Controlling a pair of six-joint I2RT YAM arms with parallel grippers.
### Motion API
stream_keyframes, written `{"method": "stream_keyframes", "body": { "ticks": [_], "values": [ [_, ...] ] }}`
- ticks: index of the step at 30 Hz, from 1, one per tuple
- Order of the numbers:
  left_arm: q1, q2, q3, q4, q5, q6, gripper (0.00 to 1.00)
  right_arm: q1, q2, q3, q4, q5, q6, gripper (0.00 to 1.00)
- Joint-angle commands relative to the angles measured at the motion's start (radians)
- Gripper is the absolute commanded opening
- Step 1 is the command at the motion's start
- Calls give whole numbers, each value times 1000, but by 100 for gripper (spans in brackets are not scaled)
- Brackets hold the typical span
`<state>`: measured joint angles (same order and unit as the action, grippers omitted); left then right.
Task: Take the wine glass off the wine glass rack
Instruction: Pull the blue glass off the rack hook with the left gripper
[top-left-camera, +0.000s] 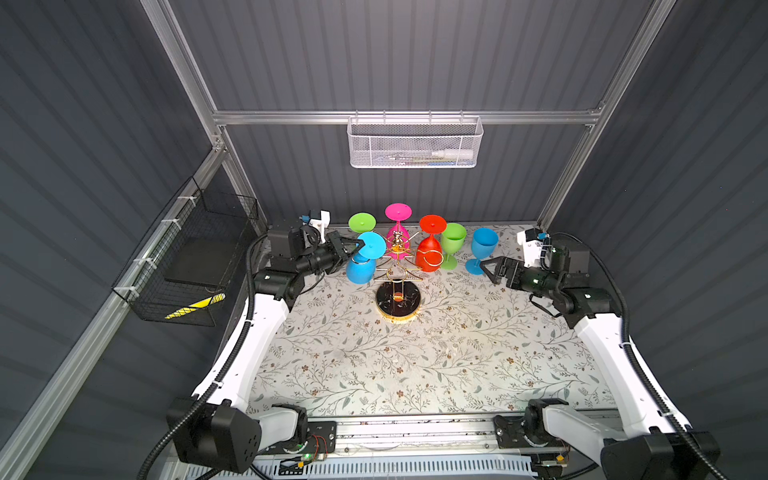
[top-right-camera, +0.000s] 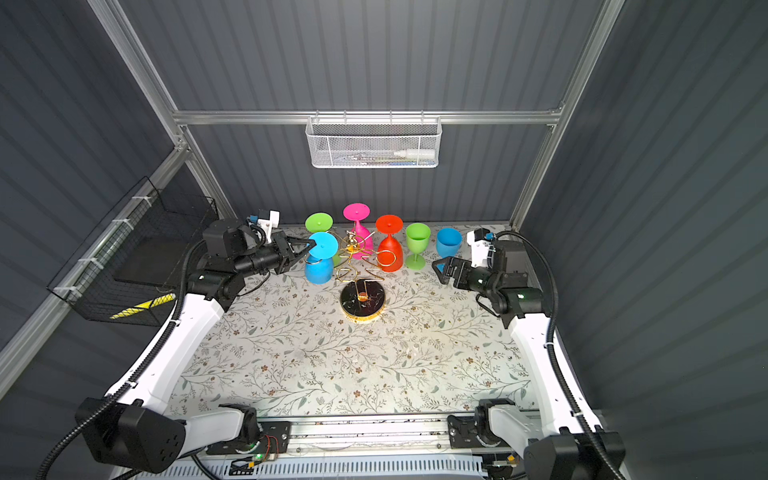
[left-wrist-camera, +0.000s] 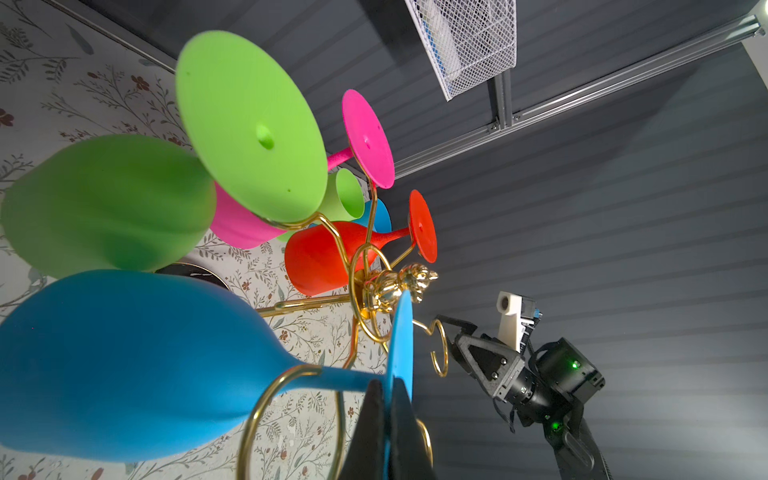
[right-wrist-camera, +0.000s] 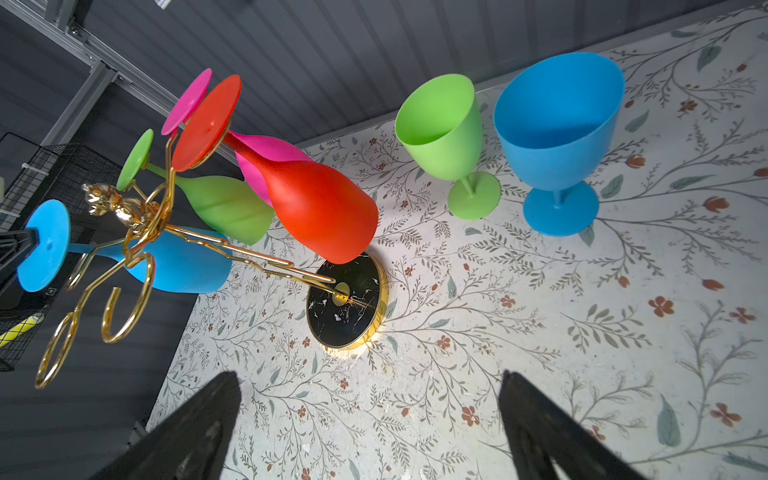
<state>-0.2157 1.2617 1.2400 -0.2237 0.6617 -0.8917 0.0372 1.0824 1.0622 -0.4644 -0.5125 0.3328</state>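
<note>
The left gripper (left-wrist-camera: 388, 384) has its two black fingers (left-wrist-camera: 368, 428) pinched narrow on the rim of the flat round foot of the blue plastic wine glass (left-wrist-camera: 124, 365). That glass hangs bowl-down with its stem through a gold loop of the wine glass rack (top-left-camera: 398, 305), a thin gold wire stand on a round black gold-rimmed base. The glass is still on the rack, on the rack's left side in both top views.

The right gripper (right-wrist-camera: 369, 376) has its jaws spread wide and holds nothing. It hovers well above the foot of the upright blue glass (top-left-camera: 484, 243), not touching it.

There are six glasses in all. Four hang upside down on the rack: the gripped blue one, the hanging green glass (top-left-camera: 361, 222), the hanging pink glass (top-left-camera: 398, 212) and the hanging red glass (top-left-camera: 429, 257). Two stand on the floral-patterned tabletop (top-left-camera: 415, 365): the upright green glass (top-left-camera: 453, 241) and the upright blue one, side by side close to the table's back edge by the wall. Two gold loops (right-wrist-camera: 124, 316) at the rack's front carry no glass.

The rack stands in the back half of the table, and open floral surface runs from its base to the front rail between the two arms.

There are two baskets. A white mesh basket (top-left-camera: 415, 145) hangs on the back wall, and a black wire basket (top-left-camera: 195, 257) hangs on the left wall, behind the left arm.
</note>
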Motion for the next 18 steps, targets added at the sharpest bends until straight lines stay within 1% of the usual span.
{"method": "stream_keyframes", "body": {
  "ticks": [1,12,18],
  "values": [
    [-9,8,37,2,-27,25,0,2,-16,-19,-2,3,-4,99],
    [-13,1,37,36,-100,7,0,1,-22,-22,-7,8,-9,99],
    [-13,-31,27,40,-172,7,0,2,-24,-25,-6,5,-8,99]
  ]
}}
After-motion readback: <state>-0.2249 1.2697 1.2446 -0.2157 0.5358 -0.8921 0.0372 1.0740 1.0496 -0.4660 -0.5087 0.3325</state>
